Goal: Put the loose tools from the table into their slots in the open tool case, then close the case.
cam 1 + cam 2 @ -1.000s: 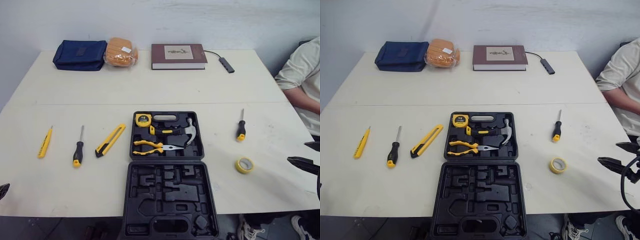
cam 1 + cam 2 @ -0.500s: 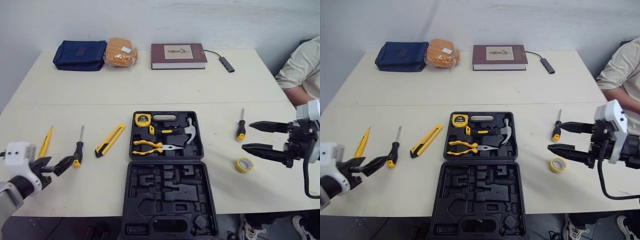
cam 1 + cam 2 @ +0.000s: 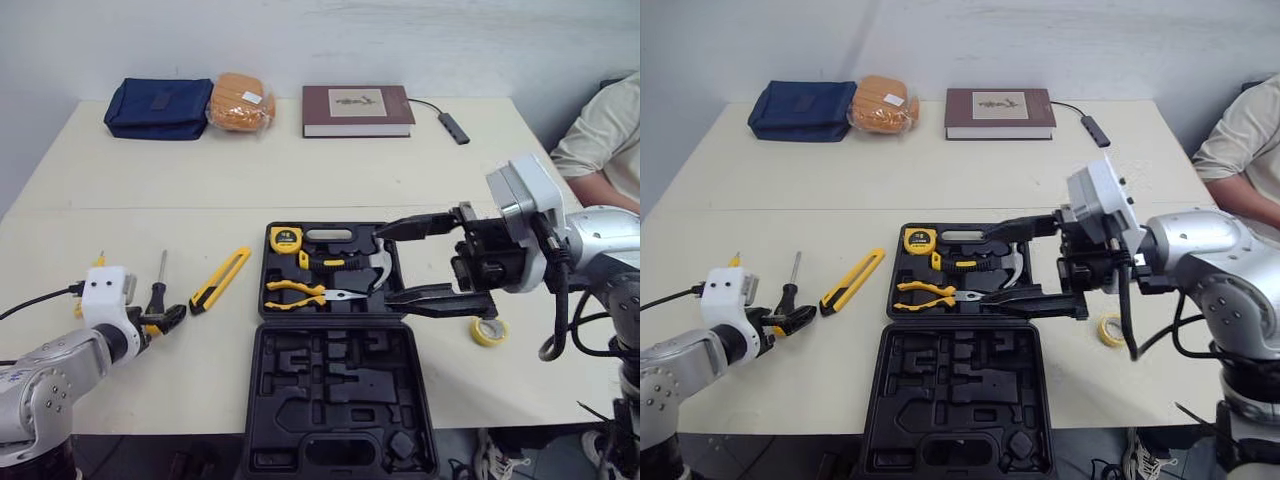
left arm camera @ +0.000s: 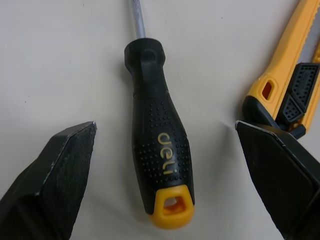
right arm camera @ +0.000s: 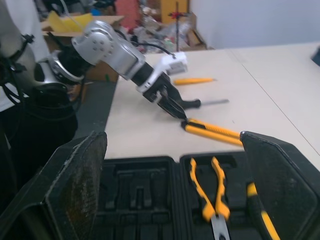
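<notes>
A cream worktop (image 3: 300,170), made of two tables joined along a straight seam (image 3: 150,209), stands against a pale, scuffed wall (image 3: 400,40) under soft, even light. Past one end lie a dark grey floor (image 5: 95,100) and cluttered boxes (image 5: 107,20).

The tool case (image 3: 335,400) sits at centre; screwdriver (image 3: 158,292) and utility knife (image 3: 222,279) lie left of it, tape roll (image 3: 480,336) right.

Across the top of the pale desk (image 3: 300,170): a navy pouch (image 3: 158,108) at upper left, an orange wrapped bundle (image 3: 240,102) touching its right end, a maroon book (image 3: 357,111) at centre, and a grey cabled adapter (image 3: 453,128) beside it. A person's sleeve (image 3: 603,140) is at the right edge.
</notes>
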Available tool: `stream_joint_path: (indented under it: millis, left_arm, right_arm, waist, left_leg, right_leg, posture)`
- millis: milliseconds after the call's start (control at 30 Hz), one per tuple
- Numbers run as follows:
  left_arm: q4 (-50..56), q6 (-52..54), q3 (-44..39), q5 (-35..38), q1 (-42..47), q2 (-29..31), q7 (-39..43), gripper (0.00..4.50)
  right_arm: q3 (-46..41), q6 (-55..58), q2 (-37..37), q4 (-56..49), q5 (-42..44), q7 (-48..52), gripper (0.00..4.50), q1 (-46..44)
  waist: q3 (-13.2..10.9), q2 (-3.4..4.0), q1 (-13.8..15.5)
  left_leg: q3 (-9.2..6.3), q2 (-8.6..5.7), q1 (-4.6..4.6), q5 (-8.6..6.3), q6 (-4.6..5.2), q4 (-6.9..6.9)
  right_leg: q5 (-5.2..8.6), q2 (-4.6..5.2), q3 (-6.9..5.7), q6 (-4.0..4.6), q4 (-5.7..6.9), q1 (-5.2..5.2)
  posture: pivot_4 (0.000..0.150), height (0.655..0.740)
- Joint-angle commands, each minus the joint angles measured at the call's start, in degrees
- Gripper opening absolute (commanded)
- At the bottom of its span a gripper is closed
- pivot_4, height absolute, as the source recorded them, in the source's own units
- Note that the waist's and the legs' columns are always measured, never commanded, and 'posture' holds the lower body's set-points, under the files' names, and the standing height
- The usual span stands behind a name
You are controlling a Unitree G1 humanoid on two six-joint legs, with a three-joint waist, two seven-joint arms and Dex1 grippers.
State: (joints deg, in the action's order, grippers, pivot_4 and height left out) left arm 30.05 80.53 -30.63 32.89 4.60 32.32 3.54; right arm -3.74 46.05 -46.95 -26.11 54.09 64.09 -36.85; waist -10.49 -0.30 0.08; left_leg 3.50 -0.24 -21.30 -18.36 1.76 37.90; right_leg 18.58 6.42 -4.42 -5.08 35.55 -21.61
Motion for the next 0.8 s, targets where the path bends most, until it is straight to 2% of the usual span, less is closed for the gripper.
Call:
stream_joint_path:
  millis: [33, 67, 267, 300, 533, 667, 800]
  left_arm:
    - [-1.99, 1.76, 1.02, -1.7, 0.09, -1.39, -0.15, 3.98]
    - [-2.47, 1.76, 1.22, -2.33, 0.09, -1.64, -0.33, 3.71]
    - [-4.05, 0.97, 1.45, -5.03, 0.2, -3.16, 0.33, 1.05]
    - [-4.39, 0.28, 1.32, -5.43, 0.19, -2.95, 0.7, 0.85]
    - [-3.92, -6.47, 2.01, -6.32, 0.91, 1.95, 6.12, 0.85]
    - [1.12, -13.35, 4.05, -1.74, 2.07, 11.46, 19.83, 0.85]
    - [2.28, -17.17, 10.66, 1.34, 6.24, 18.46, 29.37, 0.85]
  right_arm:
    - [1.21, -2.92, 2.53, 1.16, -1.99, -0.94, 4.5, -2.61]
    - [1.61, -3.23, 3.21, 1.65, -2.34, -0.98, 4.5, -3.14]
    - [3.24, -5.13, 4.77, 3.69, -4.96, 0.04, 4.5, -4.53]
    - [3.44, -5.45, 5.16, 3.93, -5.59, -0.23, 4.5, -4.75]
    - [2.79, -5.43, 5.79, 3.77, -6.89, -1.41, 4.5, -4.37]
    - [0.45, -3.47, 1.77, 1.5, -6.13, -0.66, 4.5, 0.0]
    - [-1.5, -2.77, -2.42, -0.98, -5.85, -0.17, 4.5, 6.71]
  waist:
    - [0.01, 0.02, -0.1]
    - [0.01, 0.02, -0.09]
    - [0.04, 0.07, 0.05]
    - [0.04, 0.07, 0.06]
    - [0.04, 0.08, 0.03]
    - [-0.1, -0.27, -0.02]
    - [-0.18, -0.1, -0.17]
  left_leg:
    - [0.02, 0.0, 0.01, 0.0, -0.01, 0.0]
    - [0.02, 0.0, 0.03, 0.01, -0.04, 0.0]
    - [0.01, -0.01, 0.04, 0.02, -0.08, -0.01]
    - [0.01, -0.02, 0.04, 0.02, -0.07, -0.01]
    - [-0.05, -0.01, 0.03, 0.0, -0.28, -0.03]
    - [-0.17, -0.01, -0.15, -0.02, -0.28, -0.06]
    - [-0.22, -0.06, -0.25, -0.12, -0.19, -0.08]
  right_leg:
    - [0.0, 0.0, 0.01, 0.0, 0.0, 0.0]
    - [0.0, 0.0, 0.01, 0.0, 0.02, 0.01]
    - [0.0, 0.01, -0.01, 0.0, 0.04, 0.01]
    - [0.0, 0.02, -0.01, 0.0, 0.04, 0.01]
    - [0.0, 0.02, -0.05, 0.0, 0.07, -0.01]
    - [0.01, 0.02, -0.12, 0.01, -0.02, -0.12]
    - [0.01, 0.08, -0.11, 0.03, -0.23, -0.1]
  posture:
    - [0.15, 0.74]
    - [0.15, 0.74]
    - [0.15, 0.74]
    - [0.15, 0.74]
    - [0.15, 0.74]
    - [0.15, 0.74]
    - [0.15, 0.74]
